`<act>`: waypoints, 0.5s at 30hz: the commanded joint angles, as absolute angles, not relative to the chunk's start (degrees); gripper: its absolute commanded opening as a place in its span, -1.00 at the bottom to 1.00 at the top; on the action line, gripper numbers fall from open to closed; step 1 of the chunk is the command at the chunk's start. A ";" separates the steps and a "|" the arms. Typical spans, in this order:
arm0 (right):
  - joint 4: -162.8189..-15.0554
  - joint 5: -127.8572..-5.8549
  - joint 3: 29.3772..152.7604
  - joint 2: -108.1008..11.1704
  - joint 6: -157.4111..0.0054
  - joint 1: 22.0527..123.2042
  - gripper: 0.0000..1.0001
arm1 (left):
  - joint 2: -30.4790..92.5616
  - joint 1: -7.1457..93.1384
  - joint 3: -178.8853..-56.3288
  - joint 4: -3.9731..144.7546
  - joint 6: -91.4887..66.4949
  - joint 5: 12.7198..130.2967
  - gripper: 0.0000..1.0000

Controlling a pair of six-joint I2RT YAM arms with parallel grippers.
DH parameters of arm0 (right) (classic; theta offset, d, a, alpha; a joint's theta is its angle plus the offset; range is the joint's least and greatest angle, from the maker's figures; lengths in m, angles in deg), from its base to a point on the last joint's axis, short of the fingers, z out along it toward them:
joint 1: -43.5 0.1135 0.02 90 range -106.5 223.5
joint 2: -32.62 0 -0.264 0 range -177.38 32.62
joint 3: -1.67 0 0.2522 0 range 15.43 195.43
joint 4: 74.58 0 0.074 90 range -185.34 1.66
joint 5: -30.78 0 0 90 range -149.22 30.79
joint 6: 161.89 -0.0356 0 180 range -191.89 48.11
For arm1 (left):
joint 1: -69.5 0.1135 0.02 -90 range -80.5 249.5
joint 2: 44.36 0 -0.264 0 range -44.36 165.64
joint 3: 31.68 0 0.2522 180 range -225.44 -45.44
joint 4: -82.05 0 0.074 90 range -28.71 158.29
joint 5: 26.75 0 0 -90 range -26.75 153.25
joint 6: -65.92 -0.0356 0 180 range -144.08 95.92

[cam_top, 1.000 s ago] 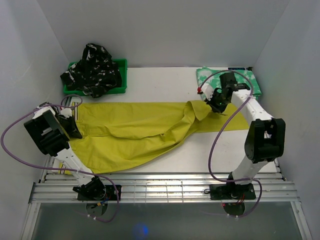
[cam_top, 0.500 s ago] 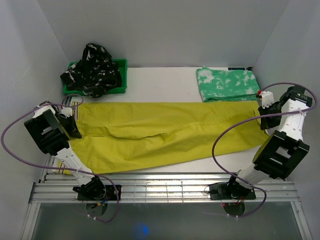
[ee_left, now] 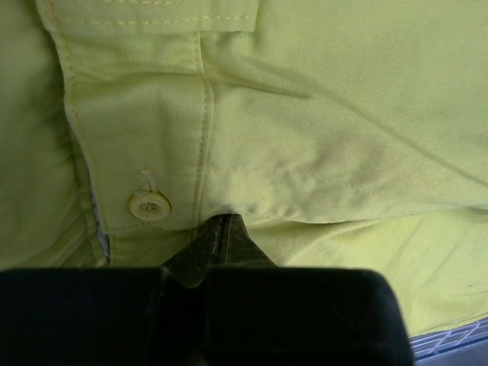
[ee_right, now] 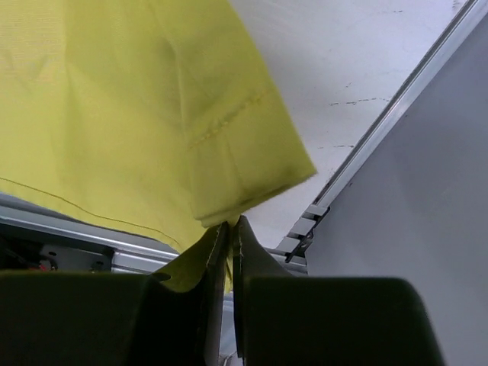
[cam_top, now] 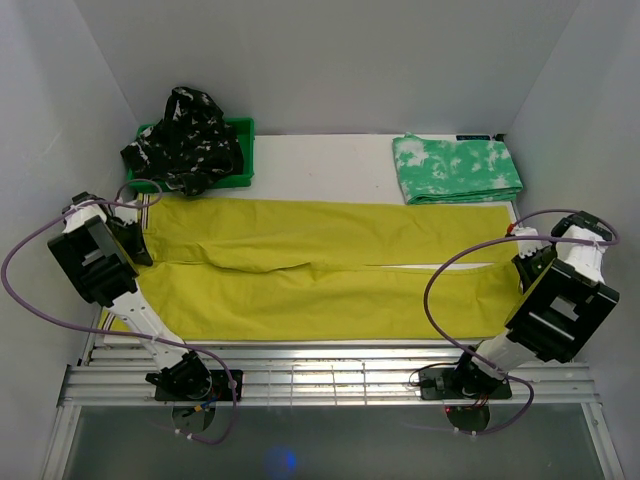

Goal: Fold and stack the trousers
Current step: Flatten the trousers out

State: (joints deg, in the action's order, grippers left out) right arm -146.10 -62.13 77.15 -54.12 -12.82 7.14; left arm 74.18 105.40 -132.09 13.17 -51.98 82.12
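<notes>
The mustard-yellow trousers (cam_top: 320,270) lie spread lengthwise across the table, waist to the left and legs to the right. My left gripper (cam_top: 135,238) is shut on the waistband beside a pale button (ee_left: 149,205); in the left wrist view the left gripper (ee_left: 221,223) pinches the cloth. My right gripper (cam_top: 522,262) is at the near right, shut on a leg hem; in the right wrist view the right gripper (ee_right: 231,226) holds the yellow cloth (ee_right: 137,99). A folded green-and-white pair (cam_top: 455,168) lies at the back right. A black patterned pair (cam_top: 185,140) is heaped in the bin.
The green plastic bin (cam_top: 246,140) stands at the back left. Aluminium rails (cam_top: 330,375) run along the near edge, with both arm bases on them. White walls close in on both sides, the right one close to my right arm. Purple cables loop beside each arm.
My right gripper carried the leg hem from mid-table out to the near right, pulling the yellow trousers flat and straight. My left gripper closed on the waistband and drew it slightly left.
</notes>
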 commanded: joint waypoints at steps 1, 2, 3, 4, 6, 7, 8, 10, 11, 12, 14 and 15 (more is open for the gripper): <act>-139.50 -59.48 75.38 -54.57 -10.28 6.94 -0.84 | 74.99 105.97 -131.22 21.27 -56.15 76.43 -1.00; -138.71 -59.39 75.38 -55.09 -10.36 7.03 -0.85 | 74.82 105.97 -131.05 20.74 -56.42 76.60 -1.00; -138.62 -58.17 75.99 -56.49 -11.15 7.11 -0.84 | 74.55 105.97 -130.87 20.39 -56.68 77.04 -0.97; -138.53 -57.46 76.51 -57.20 -11.50 7.20 -0.84 | 73.94 105.97 -130.69 20.04 -56.95 77.65 -0.92; -138.62 -56.58 77.66 -59.31 -12.03 7.29 -0.85 | 72.80 105.97 -130.34 18.81 -58.17 80.02 -0.79; -138.44 -56.40 78.79 -59.84 -12.21 7.29 -0.84 | 71.75 105.97 -129.99 18.37 -58.70 80.90 -0.77; -138.35 -56.23 79.41 -60.19 -12.21 7.29 -0.85 | 71.22 105.97 -129.81 17.15 -59.23 81.61 -0.74; -138.44 -56.40 80.99 -60.90 -12.30 7.29 -0.84 | 70.07 105.97 -129.12 15.73 -60.90 83.37 -0.73; -138.44 -56.40 81.44 -61.25 -12.21 7.38 -0.84 | 68.85 105.97 -128.59 14.51 -61.42 83.72 -0.74; -138.44 -56.23 81.61 -61.60 -12.12 7.55 -0.85 | 68.23 105.97 -128.06 14.15 -61.95 83.81 -0.74; -138.09 -54.57 81.44 -62.30 -11.86 7.82 -0.79 | 66.74 105.97 -126.92 12.58 -63.18 83.72 -0.68; -137.65 -54.12 81.27 -62.31 -11.86 7.82 -0.49 | 66.38 105.97 -126.74 11.78 -63.54 83.99 -0.55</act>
State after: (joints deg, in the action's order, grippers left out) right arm -140.46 -57.54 78.98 -61.64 -13.04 7.60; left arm 70.92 105.40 -128.22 13.74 -59.71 83.50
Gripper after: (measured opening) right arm 0.179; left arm 0.179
